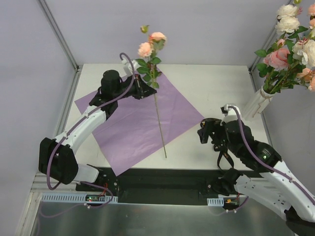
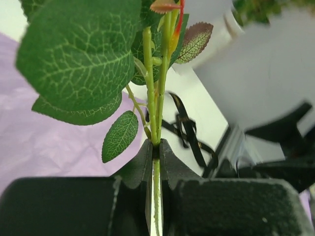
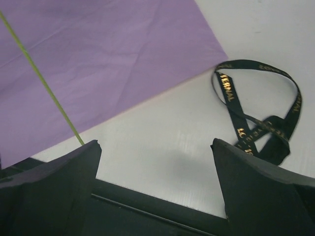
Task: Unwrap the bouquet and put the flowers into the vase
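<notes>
Left end effector [image 2: 155, 147]: clamped shut on the rose stem [image 2: 156, 98], just under its lowest leaves [image 2: 119, 135].
Rose stem: peach-pink blooms [image 1: 151, 43] stand above the grip. The bare stalk trails below it over the purple paper [image 1: 133, 123]; I cannot tell whether its tip touches the worktop [image 1: 206, 78].
Right end effector [image 3: 155, 143]: jaws spread wide and holding nothing, with the black ribbon [image 3: 256, 108] lying just to its right.
Vase [image 1: 258, 103]: well to the right of the left end effector, just beyond the right one, and already crowded with flowers [image 1: 290, 54].
Step in hand: probably handing this stem to the right end effector.
Doing it well: keep the stalk steady, bring it between the open right jaws, and release the left grip only once the right one has closed on it.
Risk: the thin stalk may swivel in the pinch.
</notes>
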`<action>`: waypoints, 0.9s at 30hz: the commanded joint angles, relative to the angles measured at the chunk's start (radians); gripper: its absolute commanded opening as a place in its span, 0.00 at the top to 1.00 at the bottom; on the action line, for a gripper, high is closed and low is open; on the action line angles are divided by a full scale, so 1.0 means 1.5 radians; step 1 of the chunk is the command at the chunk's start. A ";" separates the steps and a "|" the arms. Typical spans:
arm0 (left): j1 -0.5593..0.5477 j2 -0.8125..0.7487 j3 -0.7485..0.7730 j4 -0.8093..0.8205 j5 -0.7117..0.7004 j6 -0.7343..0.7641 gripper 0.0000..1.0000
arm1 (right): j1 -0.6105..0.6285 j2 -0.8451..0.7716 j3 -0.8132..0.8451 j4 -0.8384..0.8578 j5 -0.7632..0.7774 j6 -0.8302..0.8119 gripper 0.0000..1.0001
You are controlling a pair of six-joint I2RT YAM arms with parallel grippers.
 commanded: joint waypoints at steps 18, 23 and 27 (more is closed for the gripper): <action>-0.200 -0.015 0.044 -0.106 0.110 0.250 1.00 | -0.016 0.283 0.170 0.316 -0.172 0.044 0.41; -0.200 -0.017 0.044 -0.107 0.109 0.250 1.00 | -0.016 0.308 0.169 0.353 -0.187 0.060 0.49; -0.200 -0.017 0.045 -0.108 0.110 0.250 1.00 | -0.016 0.327 0.167 0.386 -0.198 0.066 0.50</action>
